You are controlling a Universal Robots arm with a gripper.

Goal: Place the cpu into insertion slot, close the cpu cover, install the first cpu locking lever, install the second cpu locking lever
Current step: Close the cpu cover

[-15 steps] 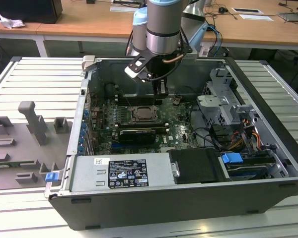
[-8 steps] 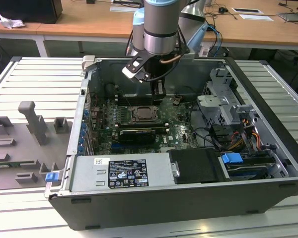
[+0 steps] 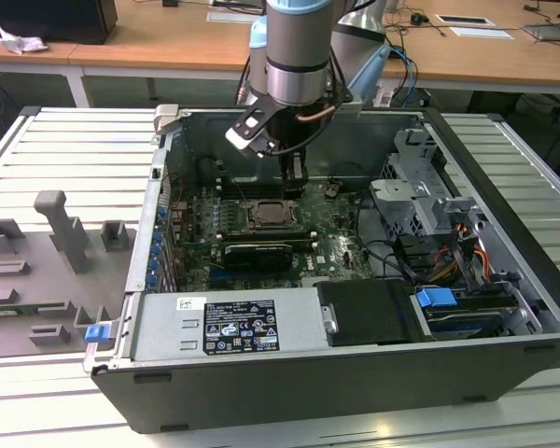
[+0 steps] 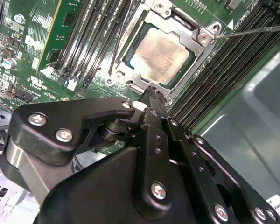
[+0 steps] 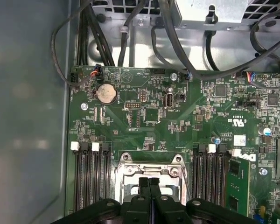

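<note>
Wooden desks point(image 3: 168, 51) line the back of the room. In front of them a slatted metal surface point(image 3: 65, 149) carries the open computer case point(image 3: 355, 392), and grey fixtures point(image 3: 61, 229) lie at the case's nine o'clock in the exterior view.

My arm comes down into the case from twelve o'clock. My tool point(image 3: 295, 185) hangs over the green motherboard point(image 3: 341, 250), near the socket and at about its one o'clock. The cpu point(image 3: 266, 215) sits in that socket with its pale metal top facing up. A long black card point(image 3: 257, 252) lies at the socket's six o'clock.

In the second wrist view the cpu cover point(image 4: 201, 38) lies flat around the chip, its square opening framing the metal top. A thin wire lever point(image 4: 252, 31) reaches out from one corner of the cover across the memory slots point(image 4: 224, 65), which flank the socket on both sides.

In the first wrist view my fingertips point(image 5: 143, 183) are pressed together with nothing between them. They are poised just beside the socket's edge, and I cannot tell whether they touch anything below.
</note>
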